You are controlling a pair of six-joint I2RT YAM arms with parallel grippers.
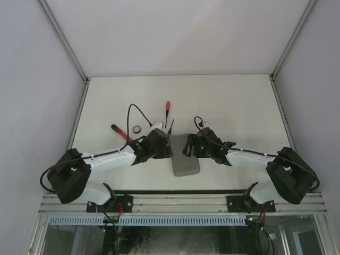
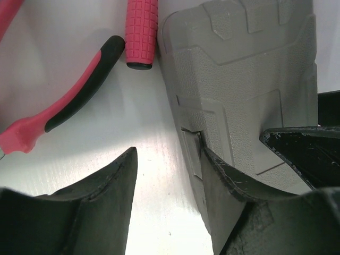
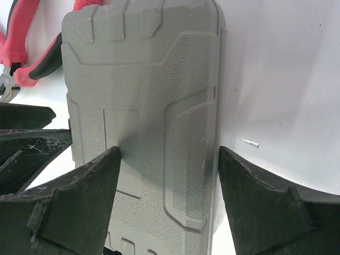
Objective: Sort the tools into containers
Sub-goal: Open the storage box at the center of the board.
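Note:
The grey containers [image 1: 185, 159] lie together as one closed textured slab at the table's middle. My left gripper [image 1: 163, 146] is open at the slab's left edge; in the left wrist view [image 2: 167, 159] its right finger [image 2: 223, 186] touches the slab's [image 2: 244, 79] side. My right gripper [image 1: 191, 146] is open; in the right wrist view [image 3: 169, 154] one finger [image 3: 95, 180] is over the slab's [image 3: 143, 106] top and the other [image 3: 255, 186] is just beside its right edge. The pliers [image 2: 69, 106] lie left of the slab.
A red screwdriver [image 1: 167, 107] lies behind the slab, another red-handled tool [image 1: 121, 132] and a dark ring [image 1: 137, 129] at the left. A red gridded handle [image 2: 142, 32] lies by the slab's far corner. A small metal bit [image 3: 249, 142] lies right of the slab.

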